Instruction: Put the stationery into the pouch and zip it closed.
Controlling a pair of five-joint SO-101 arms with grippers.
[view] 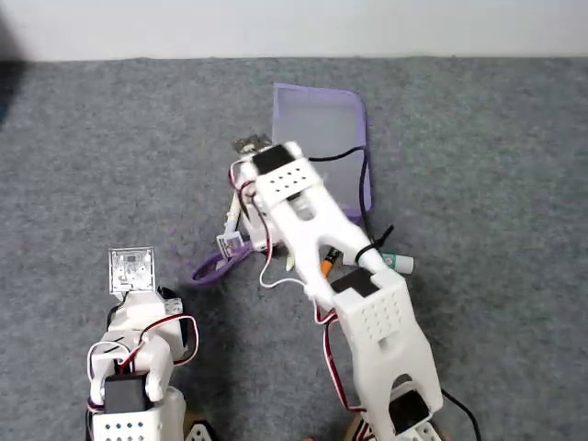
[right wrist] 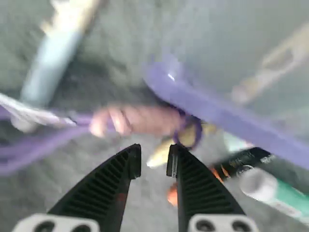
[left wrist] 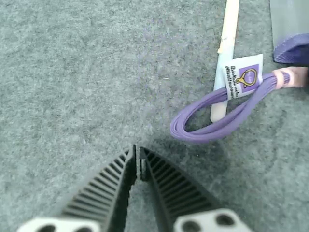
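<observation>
Clearly nearer than the shut left gripper (left wrist: 138, 155), the right gripper (right wrist: 153, 153), narrowly parted and empty, faces the pouch's (view: 317, 129) crosswise pink pull (right wrist: 140, 121).

Bare mat (left wrist: 72, 72) surrounds the left tool (left wrist: 138, 162); purple strap loop (left wrist: 212, 126) lies ahead.

Left arm (view: 138, 367), lower left of the high view: folded close over its own base, white links stacked, wrist pitched downward, red and white wiring looped at the joints. Left end effector (left wrist: 137, 155): the two dark ribbed fingers (left wrist: 166, 186) converge to a point, tips touching, nothing held between them.

Right arm (view: 367, 312), rising from the bottom edge right of centre: stretched diagonally toward the middle of the high view, wrist at the far end, tilted down. Right end effector (right wrist: 153, 155): ribbed fingers (right wrist: 108, 186) stand narrowly parted, a slim gap between the tips, gripping nothing.
</observation>
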